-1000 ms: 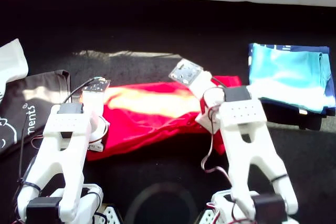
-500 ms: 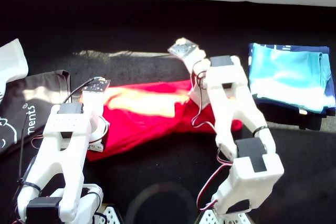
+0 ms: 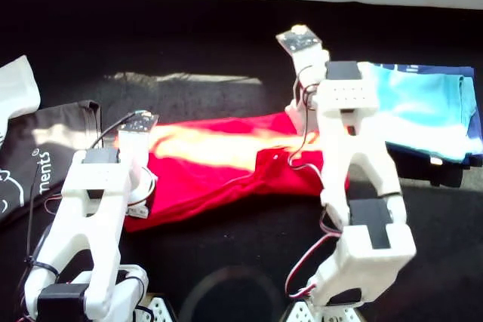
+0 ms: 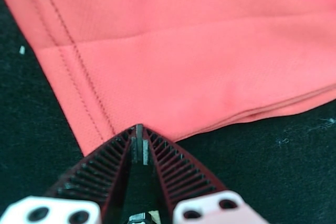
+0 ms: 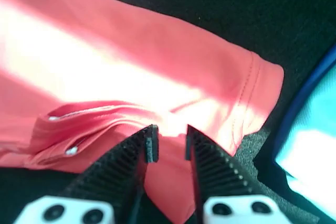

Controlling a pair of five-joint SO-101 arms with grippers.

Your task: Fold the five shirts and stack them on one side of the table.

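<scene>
a red shirt (image 3: 226, 167) lies spread lengthwise across the middle of the black-covered counter (image 3: 189, 43), partly folded, with sunlight falling on its upper layer and a folded sleeve at its right end. the left gripper (image 4: 138, 129) sits at the shirt's left end, its ribbed jaws pressed together on the corner of the stitched hem. the right arm stretches forward over the shirt's right end, where the right gripper (image 5: 168, 137) hangs just above the cloth beside the sleeve fold, its jaws parted by a narrow gap and holding nothing that can be made out. just beyond that end, against the counter's right edge, rests a folded stack (image 3: 419, 115) with a turquoise and blue shirt on top and a darker garment showing beneath it. at the counter's left edge a black shirt (image 3: 45, 156) with pale print lies flat, near the left arm, and a white shirt (image 3: 16, 92) lies just behind it at the same edge.
</scene>
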